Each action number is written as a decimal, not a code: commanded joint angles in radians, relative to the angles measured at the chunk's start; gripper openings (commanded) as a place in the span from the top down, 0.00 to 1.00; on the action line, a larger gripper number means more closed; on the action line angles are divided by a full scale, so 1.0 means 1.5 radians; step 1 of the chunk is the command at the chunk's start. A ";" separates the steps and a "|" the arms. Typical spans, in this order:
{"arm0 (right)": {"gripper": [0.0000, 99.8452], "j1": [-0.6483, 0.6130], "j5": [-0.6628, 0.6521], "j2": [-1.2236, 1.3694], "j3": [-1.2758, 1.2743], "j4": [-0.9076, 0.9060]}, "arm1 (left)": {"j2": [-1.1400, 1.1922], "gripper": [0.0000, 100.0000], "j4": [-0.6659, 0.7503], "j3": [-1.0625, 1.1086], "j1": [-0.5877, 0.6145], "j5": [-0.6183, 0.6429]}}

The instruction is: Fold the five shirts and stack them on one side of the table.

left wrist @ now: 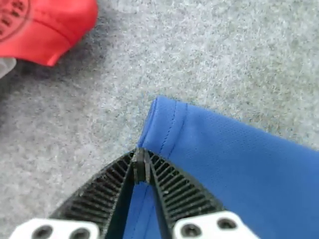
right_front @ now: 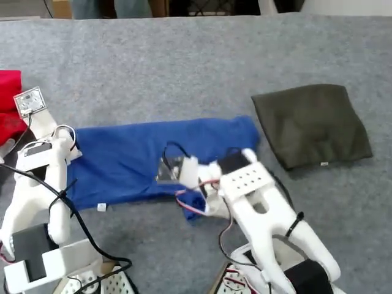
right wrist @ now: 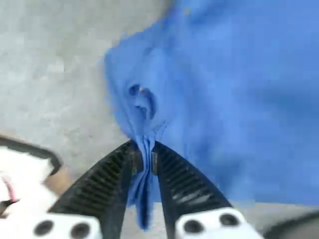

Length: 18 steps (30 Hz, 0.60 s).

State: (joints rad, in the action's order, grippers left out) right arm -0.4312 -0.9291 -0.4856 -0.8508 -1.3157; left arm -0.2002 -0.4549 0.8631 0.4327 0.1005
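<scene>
So standing by the bench [right_front: 184, 55], which is covered in grey felt, here's the state of things. The long blue knit shirt [right_front: 135, 159] is stretched out as a flat band across the middle, running side to side.

The left end effector [left wrist: 141, 164] is clenched on the hemmed edge of the blue shirt, right by a corner at its left end. You can see the fabric pinched between the black ribbed fingers [left wrist: 175, 189].

The right end effector [right wrist: 143, 155] is also clamped shut on the blue shirt. It's got a bunched-up fold of cloth at the near edge, towards the right half, and a bit of that fold puckers up off the felt.

A folded olive-green shirt [right_front: 312, 125] sits as a neat rectangle just beside the blue one's right end. I can't tell if they touch.

Over at the left edge there's a crumpled red shirt [right_front: 9, 104], close to the left arm and apart from the blue corner.
</scene>
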 commanded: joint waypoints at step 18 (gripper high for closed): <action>0.99 0.051 -0.273 0.333 0.284 0.172 | -0.003 0.97 -0.001 -0.042 0.005 -0.007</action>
State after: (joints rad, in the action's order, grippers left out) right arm -0.3897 -1.3234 -0.0192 -0.4856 -1.1439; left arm -0.2002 -0.4549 0.8631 0.4327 0.1005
